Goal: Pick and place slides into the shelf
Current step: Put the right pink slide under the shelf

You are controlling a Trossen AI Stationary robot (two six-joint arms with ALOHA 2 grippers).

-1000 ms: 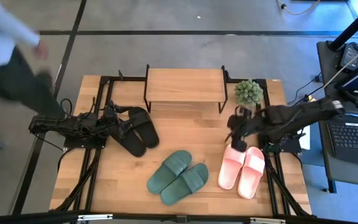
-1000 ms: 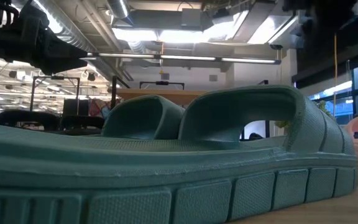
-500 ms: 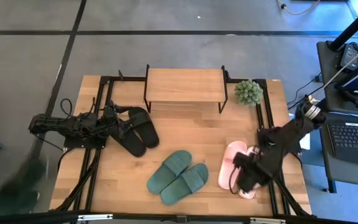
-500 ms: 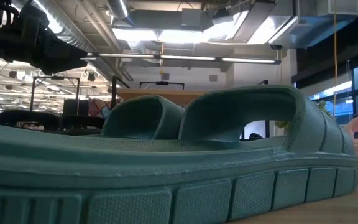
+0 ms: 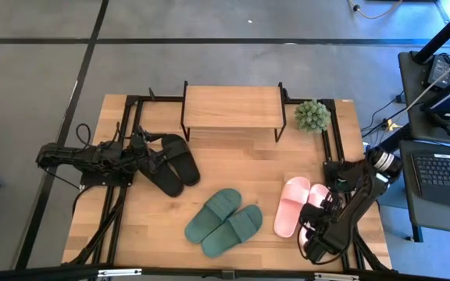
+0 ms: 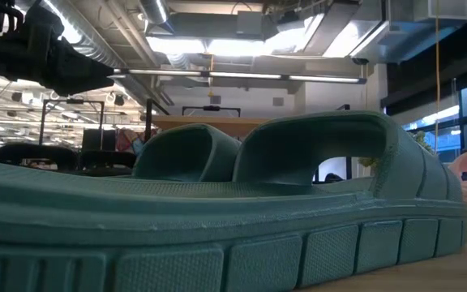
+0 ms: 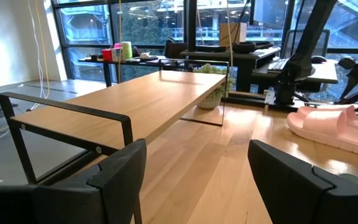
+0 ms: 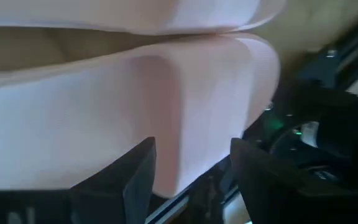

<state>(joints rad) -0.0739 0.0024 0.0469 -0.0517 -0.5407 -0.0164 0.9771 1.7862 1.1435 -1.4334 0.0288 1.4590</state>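
Six slides: three pairs on the big wooden tabletop (image 5: 256, 160), none on the shelf yet.
Shelf: small low rack with a light wooden top board and thin black legs (image 5: 233, 107), at 12 o'clock on the table.
Pink pair: two light pink rubber slide sandals (image 5: 291, 204) at about 4 o'clock, long axes running roughly 12 to 6, toes toward 12.
Right gripper: right gripper (image 5: 317, 240) is over the outer pink slide's toe end; its wrist view shows both dark fingers (image 8: 129, 177) straddling the pink strap, jaws parted, seemingly not yet clenched.
Key relation: shelf lies toward 11 o'clock from that slide, well apart; the right arm is clearly nearer.
Left gripper: left gripper (image 5: 151, 156) rests released beside the black rubber slides (image 5: 170, 162) at 9 o'clock.
Green pair: dark green rubber slides (image 5: 223, 222) at 6 o'clock.
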